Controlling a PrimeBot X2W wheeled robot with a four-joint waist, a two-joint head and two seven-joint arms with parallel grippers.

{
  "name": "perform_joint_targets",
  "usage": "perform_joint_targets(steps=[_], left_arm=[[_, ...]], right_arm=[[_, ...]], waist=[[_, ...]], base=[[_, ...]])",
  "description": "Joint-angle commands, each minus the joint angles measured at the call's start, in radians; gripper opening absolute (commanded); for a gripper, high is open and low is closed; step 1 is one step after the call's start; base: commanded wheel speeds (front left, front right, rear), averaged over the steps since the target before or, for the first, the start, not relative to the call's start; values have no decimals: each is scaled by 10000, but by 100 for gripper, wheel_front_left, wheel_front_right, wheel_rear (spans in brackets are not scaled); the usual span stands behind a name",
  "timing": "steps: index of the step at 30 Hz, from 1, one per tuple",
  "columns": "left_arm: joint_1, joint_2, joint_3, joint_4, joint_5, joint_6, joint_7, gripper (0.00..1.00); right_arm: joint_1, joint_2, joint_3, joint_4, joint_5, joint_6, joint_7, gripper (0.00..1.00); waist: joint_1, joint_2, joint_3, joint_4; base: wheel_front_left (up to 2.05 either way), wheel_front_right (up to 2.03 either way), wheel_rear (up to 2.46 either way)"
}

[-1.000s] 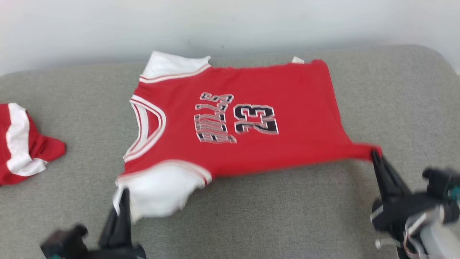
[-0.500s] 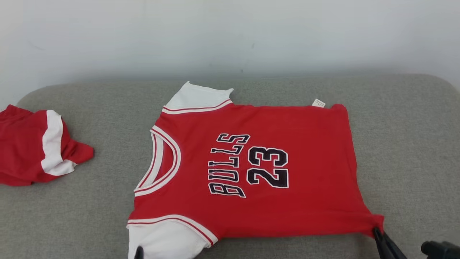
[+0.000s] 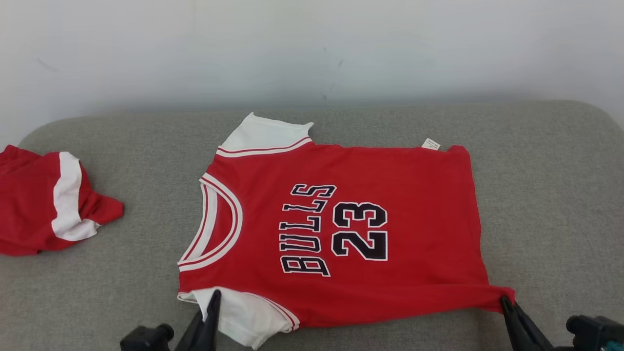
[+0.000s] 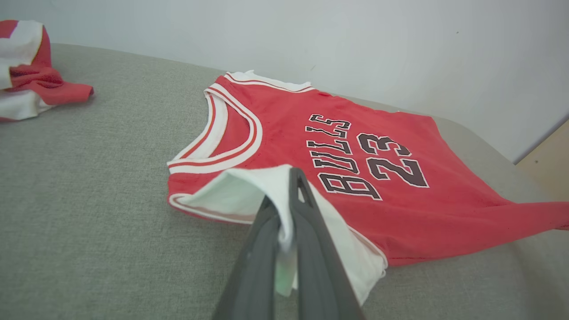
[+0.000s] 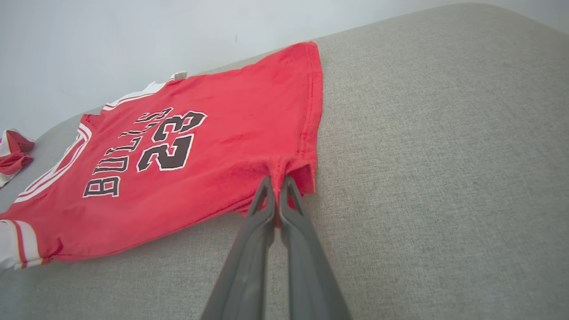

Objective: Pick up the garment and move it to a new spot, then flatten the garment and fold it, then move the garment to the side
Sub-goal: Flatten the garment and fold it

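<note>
The garment (image 3: 404, 204) is a red jersey with white sleeves and black "BULLS 23" lettering, spread face up on the grey cushion (image 3: 551, 195), neck to the left. My left gripper (image 3: 213, 296) is shut on the near white sleeve (image 4: 249, 191), holding it up and curling it over the red cloth (image 4: 400, 204). My right gripper (image 3: 504, 303) is shut on the near hem corner (image 5: 293, 171) of the jersey (image 5: 213, 146), which is pulled into a point.
A second red and white garment (image 3: 44, 204) lies crumpled at the cushion's left end, also in the left wrist view (image 4: 31, 66). A pale wall (image 3: 312, 48) runs behind the cushion. Bare grey cushion lies right of the jersey and along the near edge.
The camera has tilted, so the scene sits lower in the picture. My left gripper has moved lower with the white sleeve, folding it toward the jersey. My right gripper keeps the hem corner.
</note>
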Motion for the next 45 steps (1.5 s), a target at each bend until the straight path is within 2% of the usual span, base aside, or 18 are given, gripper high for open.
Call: perform_joint_targets(steps=[1, 6, 13, 19, 27, 28, 29, 30, 31, 36, 45], left_arm=[[-419, 23, 4, 125, 154, -96, 67, 0], [-1659, 187, 265, 771, 136, -342, 219, 0], [-3248, 456, 464, 2012, 134, -844, 466, 0], [-4485, 417, 510, 3382, 196, -1246, 400, 0], [-5767, 47, 307, 5220, 450, -1688, 148, 0], [-5899, 20, 251, 5439, 557, -1711, 135, 8], [-6015, -32, 204, 5594, 644, -1721, 73, 64], [-6101, -91, 198, 5765, 674, -1736, 27, 100], [-6197, -166, 232, 5999, 782, -1783, -88, 100], [-5928, -368, 565, 6109, 633, -1835, -194, 100], [-3990, -480, 1674, 4601, 1153, -1657, -210, 100]], right_arm=[[-271, -50, 13, 25, -70, -20, 43, 0], [-1371, -305, 426, 557, -106, -22, 59, 0], [-3225, -562, 1003, 1978, 137, -22, -162, 0], [-4785, -764, 1533, 3492, 263, -22, -493, 0], [-6316, -805, 2130, 5282, 245, -22, -1047, 0], [-6448, -826, 2190, 5482, 189, -22, -1154, 9], [-6562, -811, 2264, 5640, 183, -22, -1265, 40], [-6649, -768, 2326, 5794, 175, -22, -1359, 96], [-6737, -763, 2409, 6048, 213, -22, -1568, 100], [-6610, -880, 2515, 6368, 328, -22, -2053, 100], [-5396, -1067, 2386, 6120, 616, -22, -2575, 100]], waist=[[0, 0, 102, -122], [0, 0, 473, -464], [0, 0, 966, -702], [0, 0, 1287, -725], [0, 0, 1577, -623], [0, 0, 1597, -608], [0, 0, 1605, -597], [0, 0, 1599, -590], [0, 0, 1527, -571], [0, 0, 1225, -511], [0, 0, 830, -339]], base=[[0, 0, 0], [0, 0, 0], [0, 0, 0], [0, 0, 0], [0, 0, 0], [0, 0, 0], [0, 0, 0], [0, 0, 0], [0, 0, 0], [0, 0, 0], [0, 0, 0]])
